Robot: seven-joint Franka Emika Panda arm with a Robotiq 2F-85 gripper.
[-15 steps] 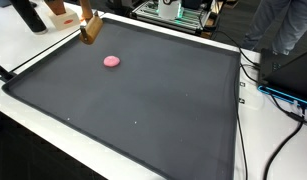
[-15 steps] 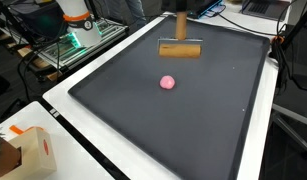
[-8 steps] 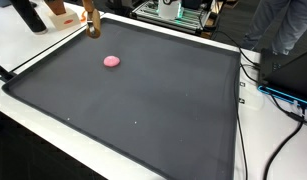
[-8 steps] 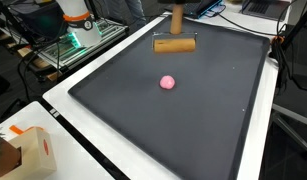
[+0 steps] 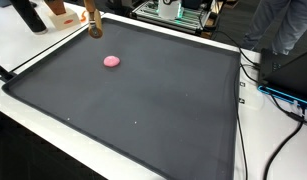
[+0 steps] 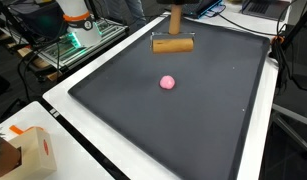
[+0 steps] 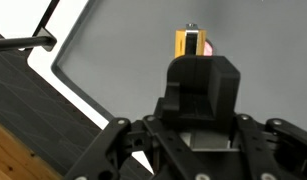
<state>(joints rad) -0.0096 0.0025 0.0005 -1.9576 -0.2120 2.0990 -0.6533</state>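
Note:
A wooden tool with an upright handle and a cross-wise cylinder head (image 6: 173,44) hangs just above the far end of a large dark mat (image 6: 203,130). In an exterior view the tool (image 5: 94,28) is at the mat's (image 5: 163,110) top left corner. A small pink lump (image 6: 168,82) lies on the mat a short way in front of the tool, also seen as a pink lump (image 5: 112,61). In the wrist view my gripper (image 7: 193,138) is shut on a dark block whose yellow tip (image 7: 189,42) points at the pink lump (image 7: 207,47). The gripper is cut off in both exterior views.
White table surface borders the mat. A cardboard box (image 6: 28,150) sits at one near corner. Electronics and an orange-and-white base (image 6: 78,22) stand beyond the mat. Cables (image 5: 261,85) run along one side, and a person (image 5: 283,25) stands there.
Over the last second the tool rose a little, shifted slightly toward the mat's far edge and turned about its handle. Since half a second ago it has hardly moved.

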